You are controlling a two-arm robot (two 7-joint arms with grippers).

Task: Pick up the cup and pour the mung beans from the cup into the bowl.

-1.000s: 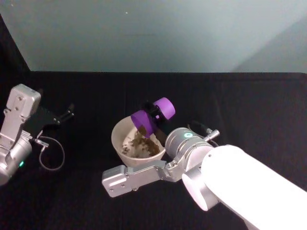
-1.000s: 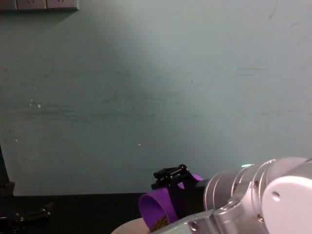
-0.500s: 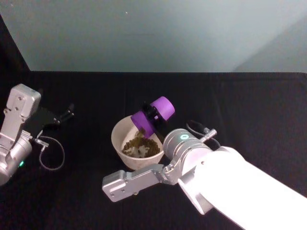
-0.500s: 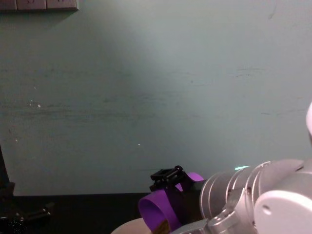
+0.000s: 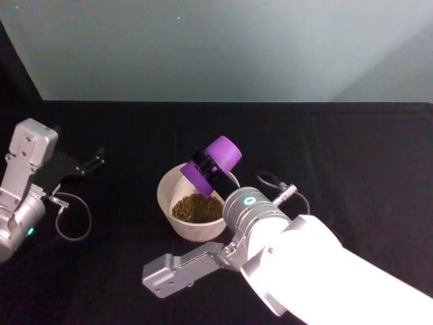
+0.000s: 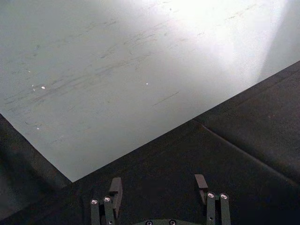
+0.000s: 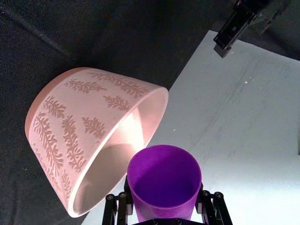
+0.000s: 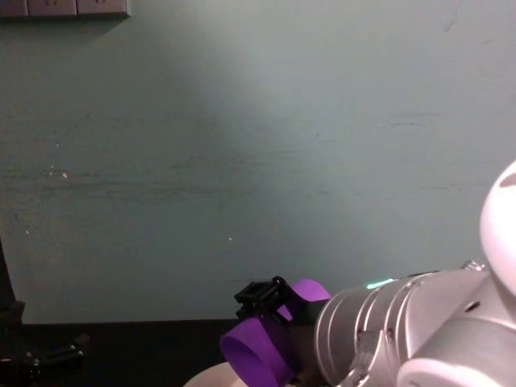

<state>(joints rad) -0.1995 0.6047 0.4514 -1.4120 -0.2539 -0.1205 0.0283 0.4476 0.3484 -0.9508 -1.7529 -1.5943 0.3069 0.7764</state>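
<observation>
The purple cup (image 5: 215, 161) hangs tipped mouth-down over the bowl (image 5: 162, 195), with my right gripper (image 5: 205, 164) shut on it. A pile of mung beans (image 5: 196, 206) lies in the bowl. In the right wrist view the cup (image 7: 164, 185) looks empty inside, and the pale pink bowl (image 7: 84, 136) shows a leaf pattern on its wall. The chest view has the cup (image 8: 260, 355) low down, above the bowl's rim (image 8: 201, 379). My left gripper (image 5: 91, 162) is parked at the far left of the table, and its fingers (image 6: 116, 188) stand open.
A black cloth covers the table (image 5: 352, 149), with a pale wall behind it. My right arm's grey link (image 5: 179, 267) lies just in front of the bowl. A loop of cable (image 5: 71, 220) hangs beside the left arm.
The cup has tipped further and shifted slightly left over the bowl. The falling stream of beans has stopped, and the beans now lie settled in the bowl.
</observation>
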